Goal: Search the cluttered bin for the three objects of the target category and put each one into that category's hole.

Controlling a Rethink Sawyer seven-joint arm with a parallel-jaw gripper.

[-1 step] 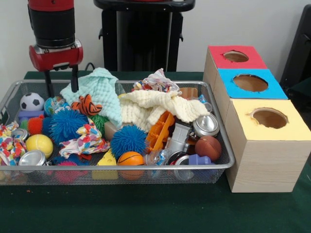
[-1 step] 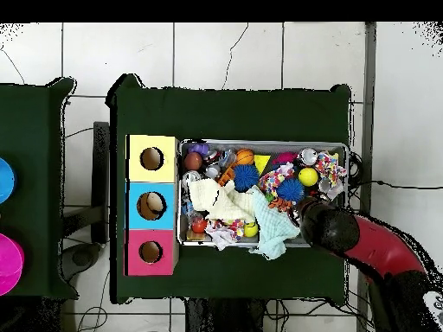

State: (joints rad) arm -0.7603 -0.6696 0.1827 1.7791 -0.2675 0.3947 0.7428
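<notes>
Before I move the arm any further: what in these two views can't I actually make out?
- Pincer, front view: two fingers hang apart over the bin's far corner; overhead the arm covers it entirely.
- Under the cream cloth and mint cloth: contents hidden in both views.
- Inside the red, blue and yellow holes: too dark to see.
- Small items overhead: too small to identify.

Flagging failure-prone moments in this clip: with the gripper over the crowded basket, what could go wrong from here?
1. The open gripper hangs above tightly packed toys near the soccer ball and the spiky blue ball; closing there could catch two things at once.
2. The mint cloth and cream cloth drape over other items, so targets may stay hidden or a cloth may snag.
3. The fingers may hit the basket rim.
</notes>
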